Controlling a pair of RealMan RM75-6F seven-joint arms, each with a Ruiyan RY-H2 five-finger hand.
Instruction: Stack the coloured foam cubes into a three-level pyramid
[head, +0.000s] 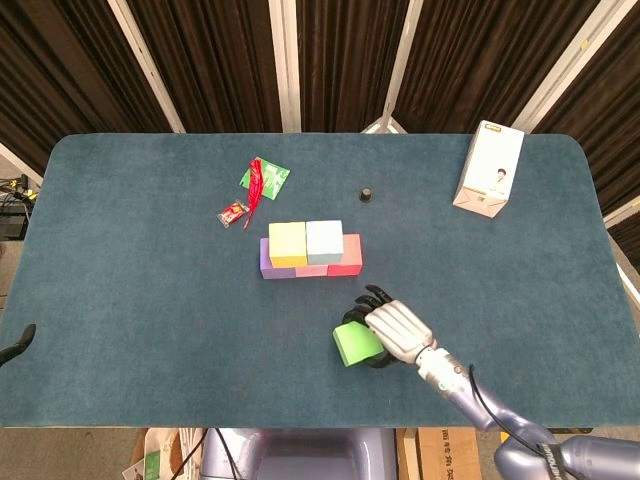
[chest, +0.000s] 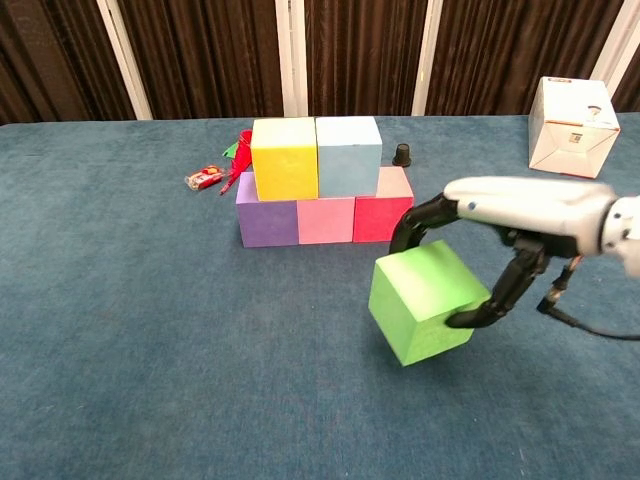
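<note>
My right hand (chest: 505, 235) (head: 397, 332) grips a green foam cube (chest: 427, 300) (head: 356, 343), lifted off the table and tilted, in front of the stack. The stack has a bottom row of a purple cube (chest: 266, 220), a pink cube (chest: 325, 219) and a red cube (chest: 385, 212). On top sit a yellow cube (chest: 284, 157) (head: 287, 243) and a light blue cube (chest: 348, 155) (head: 324, 241). A dark finger of my left hand (head: 18, 343) shows at the left edge; the rest of the hand is not visible.
A white carton (chest: 571, 125) (head: 489, 168) stands at the back right. A small black cap (chest: 401, 154) (head: 366, 193) sits behind the stack. Red and green wrappers (head: 262, 178) and a small red packet (chest: 204, 178) lie at the back left of the blue table (head: 140, 290).
</note>
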